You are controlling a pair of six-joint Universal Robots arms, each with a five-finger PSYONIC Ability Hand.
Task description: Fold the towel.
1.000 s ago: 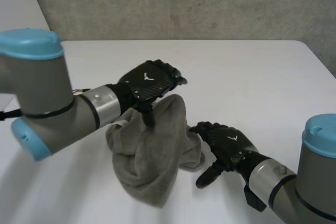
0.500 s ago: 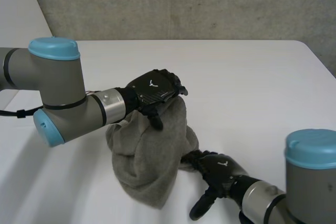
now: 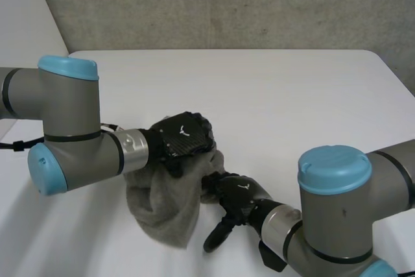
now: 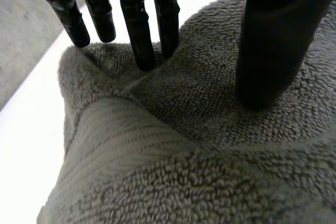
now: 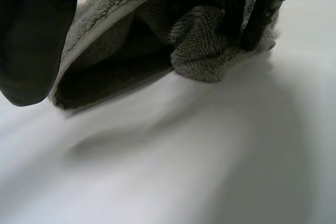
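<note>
The wide white tabletop [image 3: 292, 95] holds a grey fluffy towel [image 3: 165, 205], bunched in a heap on the robot's side. The left hand [image 3: 185, 137] pinches the top of the heap between thumb and fingers. The right hand [image 3: 240, 192] hooks curled fingers into a lumpy edge. I think the hands should pull those spots apart first, so the cloth lies flat.

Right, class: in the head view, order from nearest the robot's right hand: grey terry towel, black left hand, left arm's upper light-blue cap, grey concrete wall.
1. Grey terry towel, touching the right hand.
2. Black left hand, atop the towel.
3. Left arm's upper light-blue cap, far left.
4. Grey concrete wall, behind the white table.
</note>
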